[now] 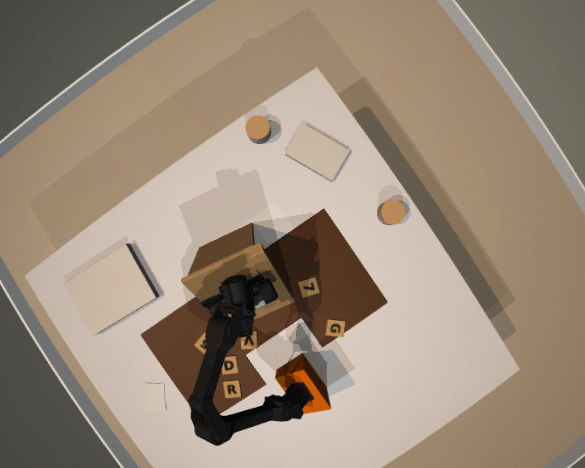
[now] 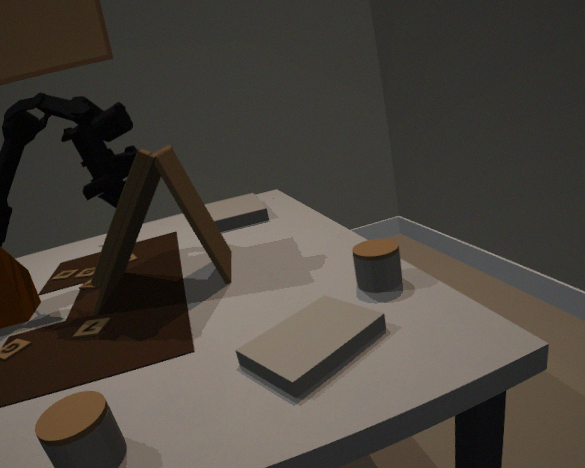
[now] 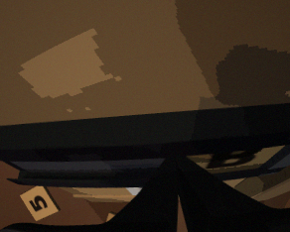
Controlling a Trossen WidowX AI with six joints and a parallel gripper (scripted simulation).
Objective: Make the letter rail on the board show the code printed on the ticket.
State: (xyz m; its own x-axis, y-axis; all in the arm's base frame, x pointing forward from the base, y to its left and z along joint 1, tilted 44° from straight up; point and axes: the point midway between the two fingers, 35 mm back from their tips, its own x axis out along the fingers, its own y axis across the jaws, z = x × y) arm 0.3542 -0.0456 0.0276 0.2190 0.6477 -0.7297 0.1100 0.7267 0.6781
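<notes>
My gripper point(image 3: 175, 163) is shut and empty, its fingertips low at the rail on the sloped face of the wooden board point(image 1: 280, 296) point(image 2: 124, 229) point(image 3: 139, 59). A B tile point(image 3: 233, 158) sits in the dark rail point(image 3: 74, 166), just right of the fingertips; they partly cover the view, and contact is unclear. Loose on the brown mat lie tiles 7 point(image 1: 309, 287) point(image 2: 91, 327), G point(image 1: 335, 327) point(image 2: 11, 349), D point(image 1: 229, 365), R point(image 1: 232, 388), a V-like tile point(image 1: 248, 341) and a 5 point(image 3: 40, 202), partly under the arm. The ticket's print is not readable.
An orange block point(image 1: 318, 390) point(image 2: 2, 292) stands at the arm's base. Two wood-lidded canisters point(image 1: 257, 127) point(image 1: 393, 211) and a pale slab point(image 1: 317, 151) point(image 2: 312, 337) stand behind the board. A larger pale slab point(image 1: 111, 289) lies left. A thin white square point(image 1: 155, 396) lies beside the brown mat point(image 1: 352, 282).
</notes>
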